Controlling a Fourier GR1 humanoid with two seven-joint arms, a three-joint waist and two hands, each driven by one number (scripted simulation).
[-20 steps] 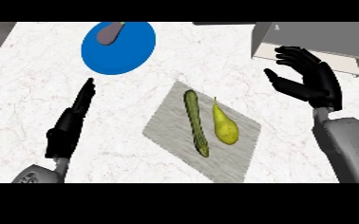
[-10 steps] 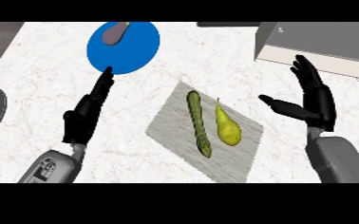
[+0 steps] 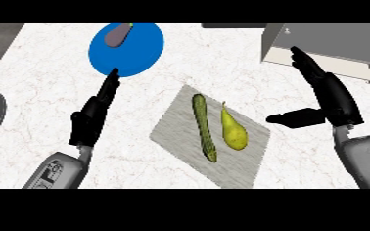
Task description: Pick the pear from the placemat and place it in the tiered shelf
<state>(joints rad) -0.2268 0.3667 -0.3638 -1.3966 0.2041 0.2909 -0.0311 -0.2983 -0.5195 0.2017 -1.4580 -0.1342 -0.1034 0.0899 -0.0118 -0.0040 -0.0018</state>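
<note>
Moved closer w/ right hand, open wide just beside pear, untouched on placemat next to cucumber; grasp likely next, left hand open, idle.

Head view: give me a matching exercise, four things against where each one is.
Things:
1. pear
2. eggplant
3. tiered shelf
4. left hand

Places:
A. on the blue plate
B. far right corner of the counter
C. on the placemat, right of the long green vegetable
D. left of the placemat, fingers pointing at the plate

Pairs: 1-C, 2-A, 3-B, 4-D
</note>
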